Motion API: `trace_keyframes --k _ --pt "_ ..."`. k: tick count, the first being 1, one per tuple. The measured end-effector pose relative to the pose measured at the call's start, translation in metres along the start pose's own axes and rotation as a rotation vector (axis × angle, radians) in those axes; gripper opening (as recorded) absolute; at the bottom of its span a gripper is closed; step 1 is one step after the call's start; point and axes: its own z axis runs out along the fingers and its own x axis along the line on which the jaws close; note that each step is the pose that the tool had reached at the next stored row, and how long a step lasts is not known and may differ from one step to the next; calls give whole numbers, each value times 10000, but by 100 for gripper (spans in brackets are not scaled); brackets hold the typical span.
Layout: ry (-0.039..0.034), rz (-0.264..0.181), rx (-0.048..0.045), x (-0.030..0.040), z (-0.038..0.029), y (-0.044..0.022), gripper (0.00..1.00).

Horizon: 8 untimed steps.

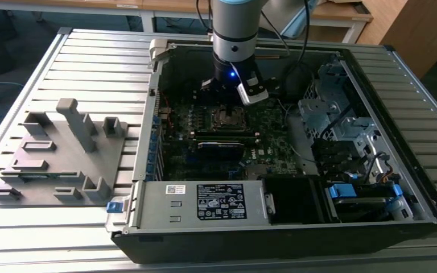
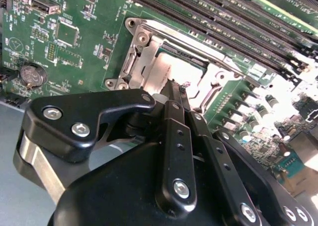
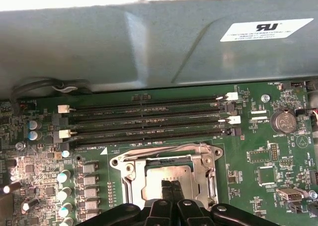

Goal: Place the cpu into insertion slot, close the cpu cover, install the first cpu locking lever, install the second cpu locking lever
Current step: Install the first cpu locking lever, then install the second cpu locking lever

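Note:
My gripper [image 1: 227,105] hangs inside the open computer case, right over the insertion slot [image 1: 230,118] on the green motherboard [image 1: 268,153]. In both wrist views its two black fingers [image 2: 171,94] are pressed together, and the gripper [image 3: 171,187] points at the middle of the socket. A grey metal face, the cpu [image 2: 161,73], lies in the socket's centre [image 3: 166,174]. The silver cpu cover [image 2: 141,59] frames it and looks laid flat [image 3: 202,172]. I cannot tell whether the fingertips touch the chip. Thin wire levers run along the socket's sides; their latching is unclear.
Long black memory slots [image 3: 149,119] lie just beyond the socket, with the grey case side wall [image 1: 203,202] behind them. A drive cage [image 1: 332,114] and cables fill the exterior view's right. A grey fixture block [image 1: 59,153] stands on the slatted table at that view's left.

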Motion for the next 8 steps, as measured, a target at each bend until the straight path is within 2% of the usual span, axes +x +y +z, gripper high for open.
trace_keyframes --k 8 --pt "-2 0 -3 -2 -22 3 10"
